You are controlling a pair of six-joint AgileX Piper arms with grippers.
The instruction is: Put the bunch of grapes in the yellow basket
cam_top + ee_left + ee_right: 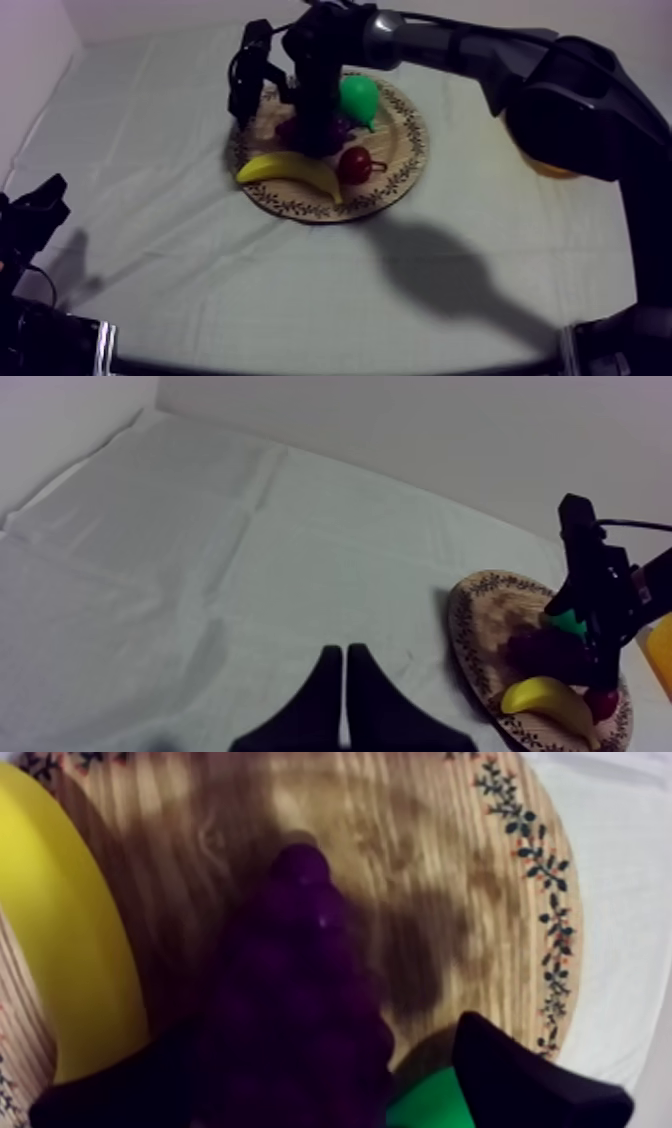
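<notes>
Grapes [300, 982], a dark purple bunch, lie on the round wooden board [408, 150], near its middle, between the banana [290, 168] and the pear [360, 98]. The right claw [318, 142] points down over the bunch, on an arm that comes in from the upper right of the top view. In the right wrist view its two black fingers [530, 1082] are apart, one at each side of the bunch. Between the bunch and the finger on the pear side a gap shows, with a piece of the green pear in it, so this claw is around the grapes but not clamped on them. The other finger (the one on the banana side) is dark against the dark bunch, and I cannot tell if it touches. A small red fruit [353, 163] lies on the board just beside the end of the banana. The yellow basket [545, 165] stands on the desk [200, 260] at the right side, apart from the board, and the right arm hides most of it. The left claw [343, 661] rests low at the left side of the desk, well apart from the board; its fingers lie together as a narrow wedge, with nothing between them.
</notes>
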